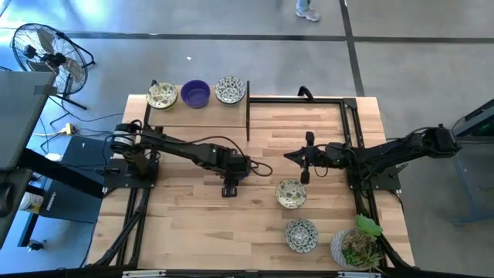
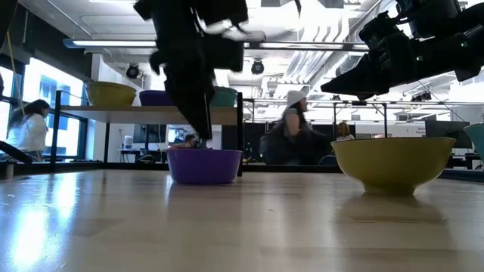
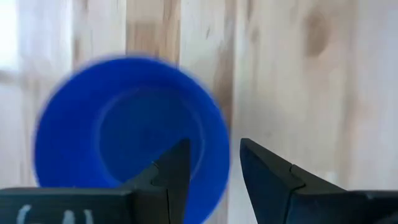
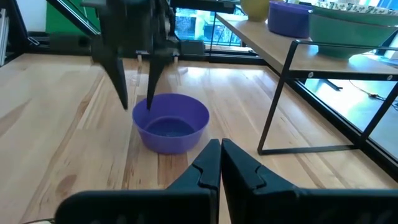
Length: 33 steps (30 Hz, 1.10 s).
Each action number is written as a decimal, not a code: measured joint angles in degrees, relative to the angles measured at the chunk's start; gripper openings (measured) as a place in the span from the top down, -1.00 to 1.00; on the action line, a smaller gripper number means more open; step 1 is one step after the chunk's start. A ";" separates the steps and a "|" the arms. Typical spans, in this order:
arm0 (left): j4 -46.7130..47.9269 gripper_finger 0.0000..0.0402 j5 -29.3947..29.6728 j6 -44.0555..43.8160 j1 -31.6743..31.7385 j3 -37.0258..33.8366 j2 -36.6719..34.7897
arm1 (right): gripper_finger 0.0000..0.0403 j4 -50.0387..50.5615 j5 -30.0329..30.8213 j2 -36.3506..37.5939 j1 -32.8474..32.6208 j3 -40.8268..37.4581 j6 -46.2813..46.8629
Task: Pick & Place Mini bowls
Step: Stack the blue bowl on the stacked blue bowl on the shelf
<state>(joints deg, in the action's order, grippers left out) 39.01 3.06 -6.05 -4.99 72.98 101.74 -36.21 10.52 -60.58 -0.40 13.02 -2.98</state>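
A purple mini bowl (image 4: 171,122) stands upright on the table near its middle and also shows in the low view (image 2: 204,166). In the high view my left arm covers it. My left gripper (image 3: 214,165) is open and points down over the bowl. One finger (image 3: 177,165) is inside the rim and the other (image 3: 264,174) outside; I see no touch. My right gripper (image 4: 221,163) is shut and empty, hovering to the right of the bowl (image 1: 306,166). Two floral mini bowls (image 1: 291,193) (image 1: 301,234) sit on the table's near right.
A raised shelf (image 1: 204,116) at the far left carries a floral bowl (image 1: 162,95), a purple bowl (image 1: 195,94) and another floral bowl (image 1: 230,89). A black frame (image 1: 347,108) runs along the far right. A white pot with a plant (image 1: 356,247) stands at the near right corner.
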 joint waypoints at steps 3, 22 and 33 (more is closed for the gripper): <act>0.13 0.32 0.34 -0.28 0.00 -0.10 1.54 | 0.99 0.06 0.00 0.00 0.00 0.04 0.00; 0.06 0.63 1.39 1.59 0.00 -0.08 3.40 | 0.99 0.33 -0.15 -0.11 0.00 0.04 -0.44; 1.35 0.89 1.39 5.51 0.02 -0.07 3.32 | 1.00 0.35 -0.15 -0.11 -0.02 0.04 -0.44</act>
<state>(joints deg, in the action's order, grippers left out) 40.35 4.45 -0.54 -4.97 72.90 105.06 -35.86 10.37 -60.69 -0.43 13.06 -3.42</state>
